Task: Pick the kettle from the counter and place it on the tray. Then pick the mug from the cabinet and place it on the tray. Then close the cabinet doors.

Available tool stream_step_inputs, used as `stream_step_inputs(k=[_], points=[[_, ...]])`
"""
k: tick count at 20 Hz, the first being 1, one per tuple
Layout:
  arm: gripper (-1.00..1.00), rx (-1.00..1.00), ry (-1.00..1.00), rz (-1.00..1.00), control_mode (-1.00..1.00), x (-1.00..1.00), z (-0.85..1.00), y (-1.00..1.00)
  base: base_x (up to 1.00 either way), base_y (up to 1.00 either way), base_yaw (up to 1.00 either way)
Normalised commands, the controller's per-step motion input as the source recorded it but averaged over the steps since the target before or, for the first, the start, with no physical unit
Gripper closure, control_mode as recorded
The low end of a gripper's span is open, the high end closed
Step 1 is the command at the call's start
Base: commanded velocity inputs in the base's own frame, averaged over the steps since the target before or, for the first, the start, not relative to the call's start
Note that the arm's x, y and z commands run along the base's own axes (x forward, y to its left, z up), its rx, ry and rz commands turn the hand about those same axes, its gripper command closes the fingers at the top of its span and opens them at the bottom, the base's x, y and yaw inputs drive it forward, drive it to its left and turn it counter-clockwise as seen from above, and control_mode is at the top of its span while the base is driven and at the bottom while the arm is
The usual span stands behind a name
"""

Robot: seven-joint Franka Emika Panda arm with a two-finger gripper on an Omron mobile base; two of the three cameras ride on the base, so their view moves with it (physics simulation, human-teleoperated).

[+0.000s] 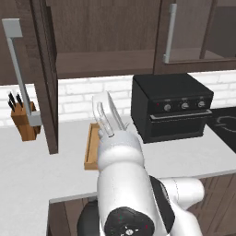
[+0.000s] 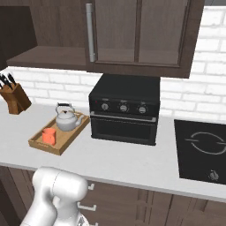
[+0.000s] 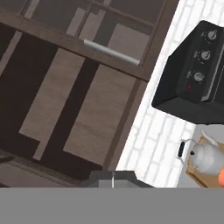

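The left cabinet door is seen swung open, well apart from the gripper (image 3: 113, 179), whose fingers are pressed together, empty. Mug (image 2: 49, 136) and kettle (image 2: 66, 118) are placed on the tray (image 2: 40, 146) left of the oven (image 2: 125, 110); bare counter (image 2: 128, 161) is left in front.

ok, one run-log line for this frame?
kettle: on tray | mug: on tray | cabinet doors: left one open | gripper: shut, empty

Glossy white rounded arm (image 1: 120, 161) segments with dark joints
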Motion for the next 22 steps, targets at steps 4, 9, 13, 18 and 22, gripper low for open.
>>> stream_step_inputs(k=[4,9,13,18,22], points=[[1.0,0.0,-0.1,-0.16,-1.0,0.0,-0.19,0.76,0.0,0.0,0.0],[1.0,0.0,-0.12,-0.15,-1.0,0.0,-0.23,0.61,0.0,0.0,0.0],[1.0,0.0,-0.14,-0.14,-1.0,-0.01,-0.19,0.56,0.0,0.0,0.0],[1.0,0.0,-0.12,-0.14,-1.0,-0.13,-0.01,0.39,0.0,0.0,0.0],[1.0,0.0,-0.08,-0.16,-1.0,-0.21,-0.01,0.41,0.0,0.0,0.0]])
